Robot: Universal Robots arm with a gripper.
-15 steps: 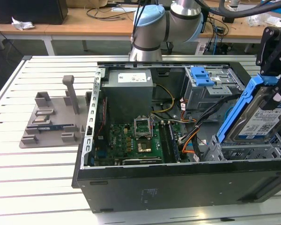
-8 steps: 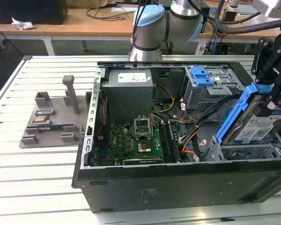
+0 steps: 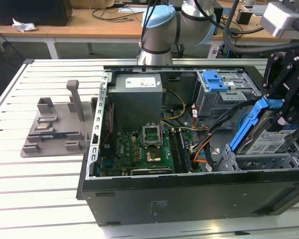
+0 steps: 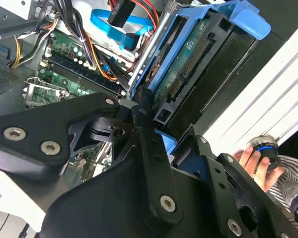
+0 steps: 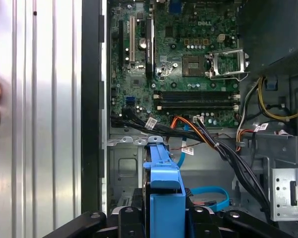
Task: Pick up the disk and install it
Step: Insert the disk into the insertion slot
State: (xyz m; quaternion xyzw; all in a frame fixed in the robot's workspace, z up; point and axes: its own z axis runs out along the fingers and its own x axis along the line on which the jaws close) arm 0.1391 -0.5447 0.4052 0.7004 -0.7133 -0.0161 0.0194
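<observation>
Disk lifted and tilted over its bay, not yet seated.

On the slatted table (image 3: 40, 189) the open computer case (image 3: 189, 199) lies on its side with the motherboard bare. In its near corner, at the exterior view's right, is the grey drive bay (image 3: 269, 162). The pick-up looks done. The disk (image 3: 271, 139), with its blue rails on, is off the table and tipped steeply over that bay. I cannot tell whether it touches the bay. I'd judge that seating it flat is what remains. The jaws are clenched on the disk's blue-railed upper end.
</observation>
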